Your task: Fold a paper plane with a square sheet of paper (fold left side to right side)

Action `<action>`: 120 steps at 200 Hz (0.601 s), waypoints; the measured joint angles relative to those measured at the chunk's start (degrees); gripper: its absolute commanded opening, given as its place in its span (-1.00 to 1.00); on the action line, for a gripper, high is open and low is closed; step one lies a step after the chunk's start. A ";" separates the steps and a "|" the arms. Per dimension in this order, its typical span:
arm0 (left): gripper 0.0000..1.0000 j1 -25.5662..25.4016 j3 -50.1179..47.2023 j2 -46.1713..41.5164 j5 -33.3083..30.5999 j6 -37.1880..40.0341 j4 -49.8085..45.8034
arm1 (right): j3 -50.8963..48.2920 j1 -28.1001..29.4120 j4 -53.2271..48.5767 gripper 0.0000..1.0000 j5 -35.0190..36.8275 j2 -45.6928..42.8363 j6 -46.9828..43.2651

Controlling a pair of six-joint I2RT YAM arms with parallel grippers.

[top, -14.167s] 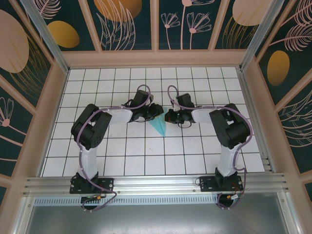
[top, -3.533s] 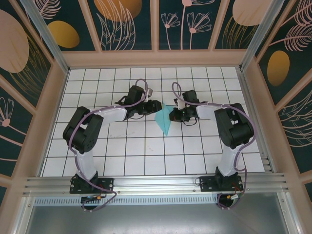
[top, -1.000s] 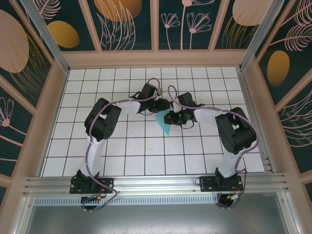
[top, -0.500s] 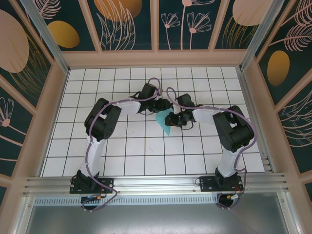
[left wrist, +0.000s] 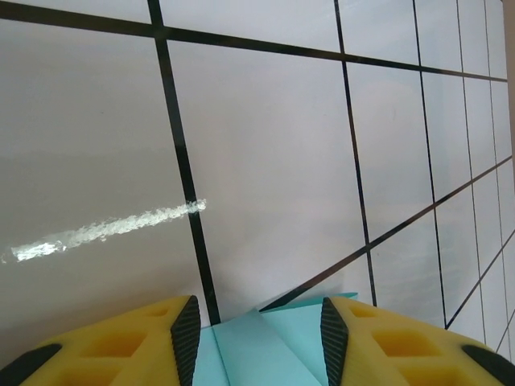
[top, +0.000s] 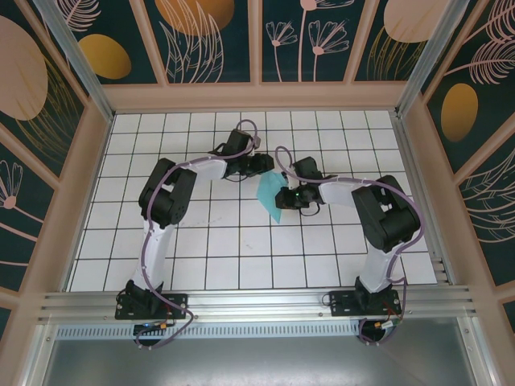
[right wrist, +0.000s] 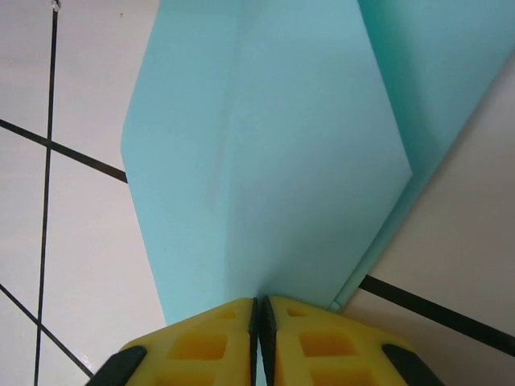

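Right wrist: right pincer (right wrist: 259,312) clenched on paper plane (right wrist: 265,161); left pincer (left wrist: 259,322) released.

Top view: sits high at the near edge, looks down on the whole table (top: 241,251). Wrist views: very close, low, look out past own fingers (left wrist: 121,347). Shared across all three: paper (top: 269,201), table around it.

The table (top: 241,257) is white, gridded in black. Dark floral panels (top: 209,40) surround it, a metal rail (top: 257,304) in front.
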 measured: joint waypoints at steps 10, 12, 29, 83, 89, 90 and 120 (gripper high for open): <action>-0.12 0.00 -1.86 -1.44 -0.13 0.39 0.04 | -0.02 -0.04 0.13 -0.79 -0.02 0.00 0.00; -0.13 0.00 -2.34 -1.97 -0.13 0.35 0.04 | -0.02 -0.04 0.13 -0.79 -0.04 0.00 -0.02; -0.15 -0.02 -6.71 -6.16 0.04 0.57 0.20 | 0.00 -0.04 0.13 -0.81 -0.02 0.00 -0.02; -0.19 -3.74 -17.70 -15.85 2.69 -1.44 5.66 | 0.00 -0.04 0.13 -0.82 -0.02 0.00 0.00; -0.19 -4.44 -18.32 -15.78 2.95 -1.88 6.10 | 0.00 -0.04 0.13 -0.82 -0.02 0.00 -0.02; -0.20 -4.59 -18.45 -15.76 2.99 -1.90 6.12 | 0.00 -0.04 0.13 -0.82 -0.02 0.00 0.00; -0.25 -6.69 -19.30 -13.97 4.00 -3.69 6.93 | 0.04 -0.04 0.07 -0.82 0.00 0.00 -0.02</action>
